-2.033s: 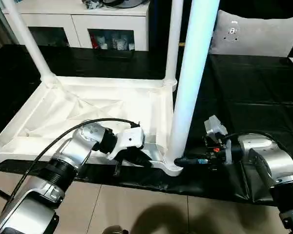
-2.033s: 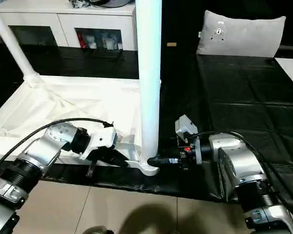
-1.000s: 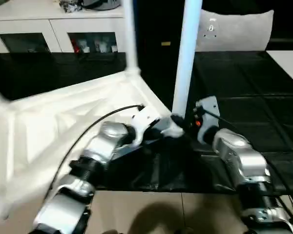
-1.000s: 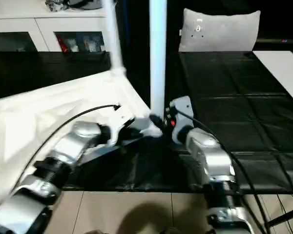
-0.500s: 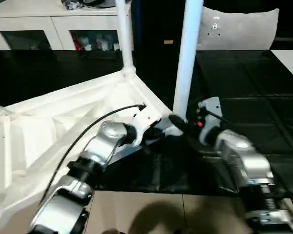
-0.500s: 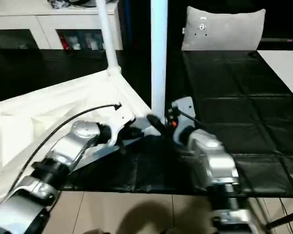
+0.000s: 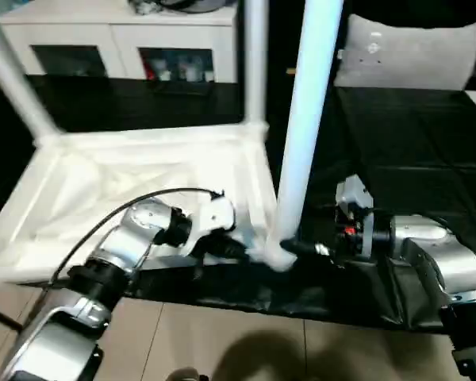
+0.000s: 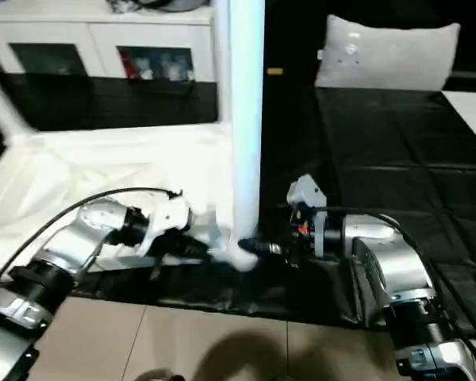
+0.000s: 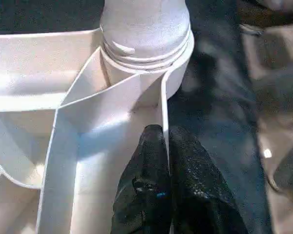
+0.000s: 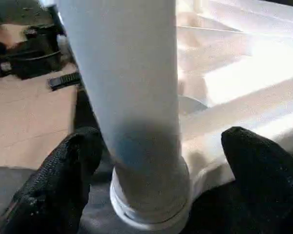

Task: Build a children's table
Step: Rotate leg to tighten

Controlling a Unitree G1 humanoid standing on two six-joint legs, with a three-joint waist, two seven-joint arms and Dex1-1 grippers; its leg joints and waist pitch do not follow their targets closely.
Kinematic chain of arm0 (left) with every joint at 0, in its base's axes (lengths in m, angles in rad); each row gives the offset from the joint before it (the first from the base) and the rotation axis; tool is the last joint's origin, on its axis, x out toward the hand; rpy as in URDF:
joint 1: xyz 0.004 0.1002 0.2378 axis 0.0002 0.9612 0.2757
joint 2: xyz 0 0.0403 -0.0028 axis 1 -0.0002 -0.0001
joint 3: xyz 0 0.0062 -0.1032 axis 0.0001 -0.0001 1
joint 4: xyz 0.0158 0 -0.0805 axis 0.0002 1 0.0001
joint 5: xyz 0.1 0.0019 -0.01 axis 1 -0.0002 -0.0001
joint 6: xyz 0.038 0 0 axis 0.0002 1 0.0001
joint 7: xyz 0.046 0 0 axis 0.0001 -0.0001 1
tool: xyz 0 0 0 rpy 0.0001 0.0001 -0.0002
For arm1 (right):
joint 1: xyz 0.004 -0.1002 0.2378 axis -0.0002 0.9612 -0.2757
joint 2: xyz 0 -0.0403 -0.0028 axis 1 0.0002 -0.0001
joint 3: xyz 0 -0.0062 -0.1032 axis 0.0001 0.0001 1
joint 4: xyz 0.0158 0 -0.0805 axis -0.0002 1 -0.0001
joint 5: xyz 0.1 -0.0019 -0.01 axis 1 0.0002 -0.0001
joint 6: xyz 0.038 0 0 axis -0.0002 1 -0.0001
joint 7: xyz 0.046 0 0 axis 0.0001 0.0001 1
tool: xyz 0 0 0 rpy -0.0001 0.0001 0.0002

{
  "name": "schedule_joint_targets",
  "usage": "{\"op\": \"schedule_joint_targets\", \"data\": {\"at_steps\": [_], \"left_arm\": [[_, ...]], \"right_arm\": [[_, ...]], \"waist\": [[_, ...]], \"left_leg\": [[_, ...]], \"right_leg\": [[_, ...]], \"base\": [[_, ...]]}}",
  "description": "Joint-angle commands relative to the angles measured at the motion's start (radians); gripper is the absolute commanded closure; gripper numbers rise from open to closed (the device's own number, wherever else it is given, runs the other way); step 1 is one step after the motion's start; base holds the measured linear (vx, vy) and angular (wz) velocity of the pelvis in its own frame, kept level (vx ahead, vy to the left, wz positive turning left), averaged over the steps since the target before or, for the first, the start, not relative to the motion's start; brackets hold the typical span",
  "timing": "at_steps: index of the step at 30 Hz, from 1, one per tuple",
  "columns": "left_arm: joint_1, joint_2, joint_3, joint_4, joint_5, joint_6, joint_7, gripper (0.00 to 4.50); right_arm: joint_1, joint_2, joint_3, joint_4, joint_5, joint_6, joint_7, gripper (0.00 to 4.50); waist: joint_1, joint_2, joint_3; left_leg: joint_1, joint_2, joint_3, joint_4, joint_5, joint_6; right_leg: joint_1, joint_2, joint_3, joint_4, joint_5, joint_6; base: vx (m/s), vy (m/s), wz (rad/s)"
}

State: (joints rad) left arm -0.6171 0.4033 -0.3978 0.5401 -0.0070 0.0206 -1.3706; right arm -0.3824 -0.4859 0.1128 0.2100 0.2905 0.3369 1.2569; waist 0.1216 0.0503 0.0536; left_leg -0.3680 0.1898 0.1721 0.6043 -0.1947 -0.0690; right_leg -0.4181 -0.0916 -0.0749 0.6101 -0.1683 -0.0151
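Half a second ago the table top (image 7: 143,182) sat skewed toward lower left; now it lies squarer across the frame's left half. The left gripper (image 9: 163,146) pinches its rim wall beside the near corner socket. The right gripper (image 10: 156,161) stands spread around the near leg (image 7: 305,127).

Silver ribbed forearms (image 7: 115,262), black cable (image 7: 103,222), textured black jaws.

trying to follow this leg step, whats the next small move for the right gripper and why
Probably close the right gripper on the near leg. Its fingers stand open on either side of the leg's base, just above the corner socket, while the left gripper is pinched on the table top's edge wall, steadying it.
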Motion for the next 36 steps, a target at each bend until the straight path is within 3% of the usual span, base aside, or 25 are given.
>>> {"op": "schedule_joint_targets", "data": {"at_steps": [1,4,7,18,21,28,31,36], "left_arm": [[-0.009,0.014,-0.036,-0.056,-0.011,-0.036,-0.098,4.5],[-0.01,0.021,-0.042,-0.065,-0.013,-0.039,-0.117,4.5],[-0.011,0.022,-0.044,-0.07,-0.02,-0.04,-0.125,4.5],[-0.012,0.013,-0.038,-0.06,-0.015,-0.047,-0.124,4.5],[-0.016,0.01,-0.03,-0.044,-0.009,-0.048,-0.098,4.5],[-0.023,-0.026,0.016,-0.021,-0.015,0.018,0.009,4.5],[-0.027,-0.069,0.054,-0.026,-0.03,0.081,0.1,4.5],[-0.046,-0.16,0.101,-0.027,-0.019,0.202,0.298,4.5]], "right_arm": [[0.002,-0.016,0.014,-0.006,0.037,0.007,0.062,0.44],[0.0,-0.022,0.025,-0.007,0.048,0.025,0.085,0.82],[0.003,-0.03,0.039,-0.017,0.066,0.047,0.121,0.9],[0.003,-0.023,0.061,-0.019,0.074,0.06,0.146,1.92],[0.005,-0.022,0.068,-0.027,0.084,0.068,0.15,2.26],[0.023,0.004,0.057,-0.056,0.102,0.107,0.103,2.51],[0.019,0.054,0.028,-0.041,0.075,0.113,-0.032,2.53],[-0.02,0.176,-0.014,0.009,-0.014,0.121,-0.332,2.56]], "waist": [[-0.002,-0.014,-0.074],[0.0,-0.016,-0.073],[0.001,-0.018,-0.073],[0.001,-0.018,-0.074],[0.002,-0.019,-0.074],[0.003,-0.02,-0.072],[-0.004,-0.018,-0.071],[-0.041,-0.022,-0.07]], "left_leg": [[0.005,0.038,-0.004,-0.068,-0.15,0.076],[0.005,0.037,-0.003,-0.068,-0.156,0.074],[0.003,0.036,-0.003,-0.068,-0.147,0.071],[0.002,0.034,-0.004,-0.067,-0.14,0.066],[0.001,0.033,-0.004,-0.067,-0.141,0.065],[0.004,0.033,-0.003,-0.067,-0.149,0.058],[0.003,0.031,-0.006,-0.07,-0.16,0.041],[-0.007,0.021,-0.009,-0.072,-0.151,0.02]], "right_leg": [[0.063,-0.053,0.042,-0.067,-0.214,-0.224],[0.063,-0.053,0.042,-0.068,-0.219,-0.226],[0.065,-0.054,0.043,-0.067,-0.227,-0.219],[0.064,-0.052,0.041,-0.069,-0.24,-0.208],[0.065,-0.052,0.041,-0.07,-0.251,-0.204],[0.062,-0.052,0.042,-0.076,-0.291,-0.189],[0.062,-0.053,0.04,-0.078,-0.318,-0.179],[0.069,-0.049,0.036,-0.082,-0.352,-0.148]], "base": [[0.0,0.0,0.0],[0.0,0.0,0.0],[0.0,0.0,0.0],[0.0,0.0,0.0],[0.0,0.0,0.0],[0.0,0.0,0.0],[0.0,0.0,0.0],[0.0,0.0,0.0]]}}
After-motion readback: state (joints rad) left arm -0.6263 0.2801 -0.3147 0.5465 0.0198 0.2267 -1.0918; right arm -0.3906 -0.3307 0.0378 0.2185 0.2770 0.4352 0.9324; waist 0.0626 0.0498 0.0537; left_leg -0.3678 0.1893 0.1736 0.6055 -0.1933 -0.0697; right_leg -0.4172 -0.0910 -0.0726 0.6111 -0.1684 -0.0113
